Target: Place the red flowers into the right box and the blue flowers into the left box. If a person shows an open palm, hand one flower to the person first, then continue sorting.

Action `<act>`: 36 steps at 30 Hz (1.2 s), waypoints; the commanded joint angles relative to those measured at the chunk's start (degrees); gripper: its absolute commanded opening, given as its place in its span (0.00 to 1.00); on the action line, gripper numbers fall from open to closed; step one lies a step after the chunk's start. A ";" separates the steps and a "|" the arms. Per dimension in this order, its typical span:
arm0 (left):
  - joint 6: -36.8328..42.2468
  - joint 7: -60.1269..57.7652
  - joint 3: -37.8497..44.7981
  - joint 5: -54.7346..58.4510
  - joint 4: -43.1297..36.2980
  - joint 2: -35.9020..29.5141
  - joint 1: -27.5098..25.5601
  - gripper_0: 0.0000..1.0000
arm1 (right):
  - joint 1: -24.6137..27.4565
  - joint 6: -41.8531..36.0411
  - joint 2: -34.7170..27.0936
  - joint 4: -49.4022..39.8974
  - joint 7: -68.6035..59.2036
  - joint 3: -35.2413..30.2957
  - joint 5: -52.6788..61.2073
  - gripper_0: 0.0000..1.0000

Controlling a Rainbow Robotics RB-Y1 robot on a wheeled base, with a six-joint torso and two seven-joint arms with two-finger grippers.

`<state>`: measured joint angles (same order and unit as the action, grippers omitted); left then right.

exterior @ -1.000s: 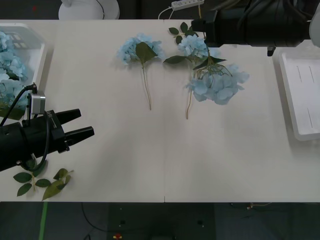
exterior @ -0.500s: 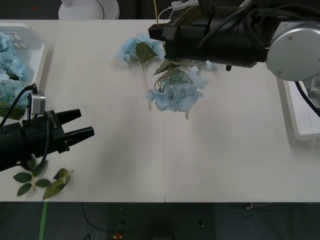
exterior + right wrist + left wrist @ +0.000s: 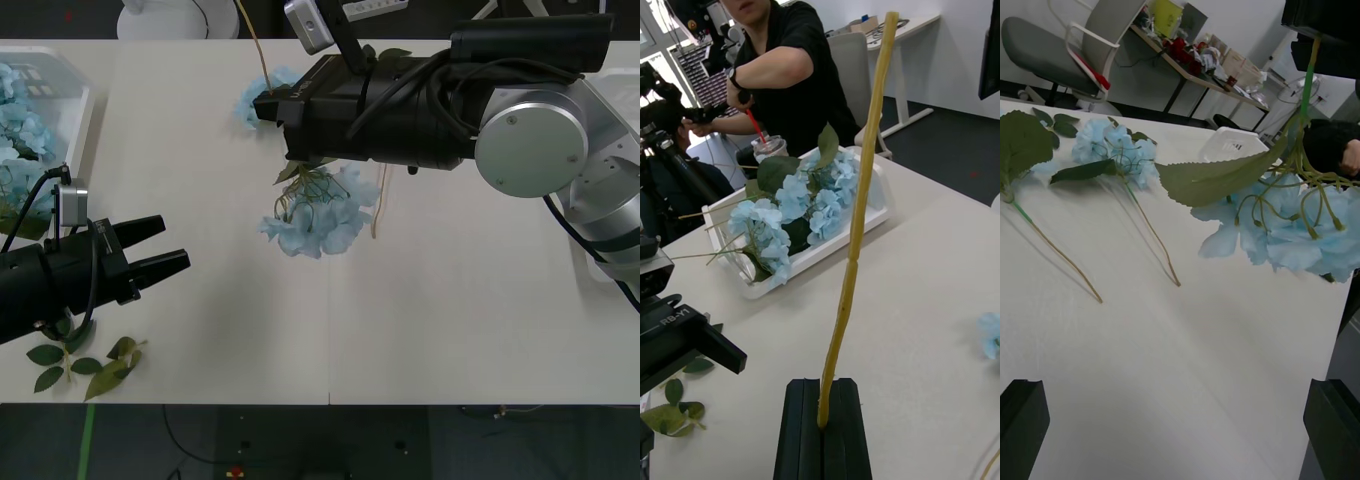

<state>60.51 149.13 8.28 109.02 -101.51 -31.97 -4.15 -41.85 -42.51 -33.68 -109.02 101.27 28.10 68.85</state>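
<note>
Pale sky-blue hydrangea stem (image 3: pixel 318 215) hangs above mid-table, stalk clamped in the black right gripper (image 3: pixel 822 420). Black left gripper (image 3: pixel 160 250), marked "RB-Y1", waits spread near the left edge.

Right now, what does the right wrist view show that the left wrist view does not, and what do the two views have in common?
The right wrist view alone shows the left box holding blue flowers, and the right gripper shut on an upright tan stalk. The left wrist view alone shows the carried blue head hanging downward, two flowers lying flat, and the right box far off. Both share the white table.
</note>
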 commanded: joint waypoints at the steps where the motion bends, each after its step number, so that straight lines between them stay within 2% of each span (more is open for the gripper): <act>1: 0.58 5.87 1.13 1.02 -1.14 1.03 -0.16 1.00 | -0.68 0.85 1.95 0.38 0.15 1.08 -1.00 0.00; 15: 0.67 5.87 1.13 0.94 -0.88 1.03 -0.33 1.00 | -1.12 0.85 1.16 1.00 0.33 1.78 -0.83 0.00; 21: 0.58 5.87 1.04 0.85 -0.79 1.03 -0.33 1.00 | -1.39 0.67 -2.89 1.00 -1.96 1.34 5.85 0.00; 26: 0.58 5.87 1.13 0.85 -0.70 1.03 -0.33 1.00 | -1.48 -2.58 -7.90 1.00 -11.10 0.72 13.59 0.00; 30: 0.58 5.87 1.04 0.76 -0.70 1.03 -0.33 1.00 | -1.48 -10.40 -10.62 1.00 -21.21 -1.12 14.47 0.00; 36: 0.23 5.87 1.04 0.76 -0.61 1.03 -0.33 1.00 | -1.39 -20.86 -15.10 1.00 -43.88 -2.00 13.06 0.00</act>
<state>60.67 149.14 8.28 109.06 -101.49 -31.84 -4.15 -41.87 -61.00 -45.19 -107.19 64.40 27.81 82.37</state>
